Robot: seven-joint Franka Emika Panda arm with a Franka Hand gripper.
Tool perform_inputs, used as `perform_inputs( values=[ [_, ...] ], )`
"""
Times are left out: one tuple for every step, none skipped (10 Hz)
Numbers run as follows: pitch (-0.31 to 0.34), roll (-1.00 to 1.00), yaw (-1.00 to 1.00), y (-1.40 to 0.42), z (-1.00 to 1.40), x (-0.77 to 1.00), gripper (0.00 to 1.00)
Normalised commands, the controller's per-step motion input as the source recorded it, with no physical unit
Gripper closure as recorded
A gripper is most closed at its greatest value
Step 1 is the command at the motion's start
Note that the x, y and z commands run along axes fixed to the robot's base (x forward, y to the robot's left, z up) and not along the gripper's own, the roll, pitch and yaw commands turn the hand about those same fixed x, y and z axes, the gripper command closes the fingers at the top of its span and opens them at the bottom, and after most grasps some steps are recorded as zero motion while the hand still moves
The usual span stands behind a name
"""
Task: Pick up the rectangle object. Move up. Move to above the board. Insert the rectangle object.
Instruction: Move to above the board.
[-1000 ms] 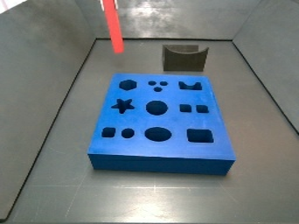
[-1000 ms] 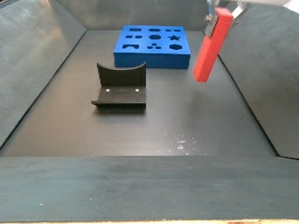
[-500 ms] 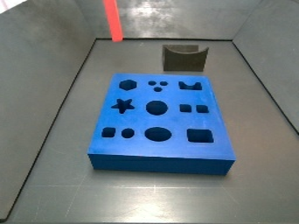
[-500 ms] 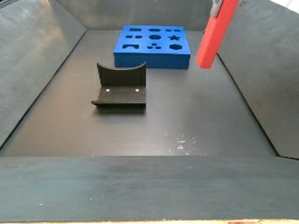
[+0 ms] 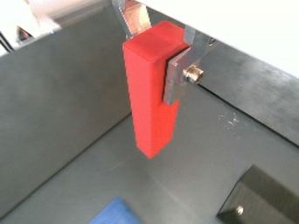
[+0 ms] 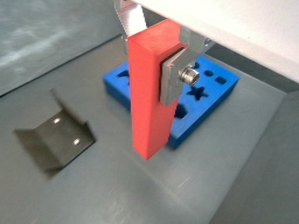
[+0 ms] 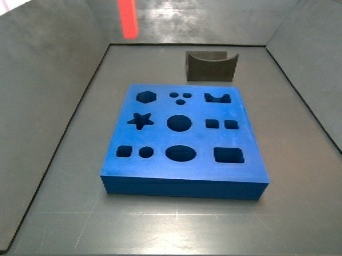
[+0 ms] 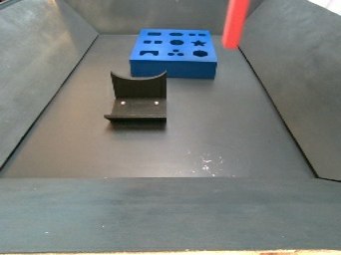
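Grey matte bench (image 8: 160, 149) with sloped metal walls. End effector (image 5: 162, 54), raised high, pinching the upper end of the red bar (image 5: 152, 92): smooth, slim, hanging upright, clear of everything. Blue board (image 7: 185, 135), thick slab with shaped cut-outs, lies flat below. Dark fixture (image 8: 138, 100) stands apart from it.

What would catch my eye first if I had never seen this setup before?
Most striking is the bright red-orange bar, hanging upright in the air, clamped near its top between the silver jaws of the gripper. Next comes the thick blue board full of shaped holes, lying flat on the dark floor, with nothing in its holes. The dark L-shaped fixture stands on the floor apart from the board.
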Motion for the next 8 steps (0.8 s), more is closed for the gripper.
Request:
perform_inputs(
  values=[
    [0.265,0.06,-0.04,-1.0,0.44,0.43,1.0],
    [0.197,0.02,0.0,-1.0,0.44,0.44,1.0],
    [0.114,-0.02,0.01,-1.0,0.44,0.45,1.0],
    [0.103,-0.01,0.01,-1.0,0.44,0.45,1.0],
    [0.115,-0.02,0.01,-1.0,0.44,0.48,1.0],
    [0.117,0.0,0.01,-1.0,0.45,0.49,1.0],
    [0.137,0.01,0.01,-0.95,0.42,0.49,1.0],
    [0.14,0.0,0.01,-0.76,0.34,0.42,1.0]
  ],
)
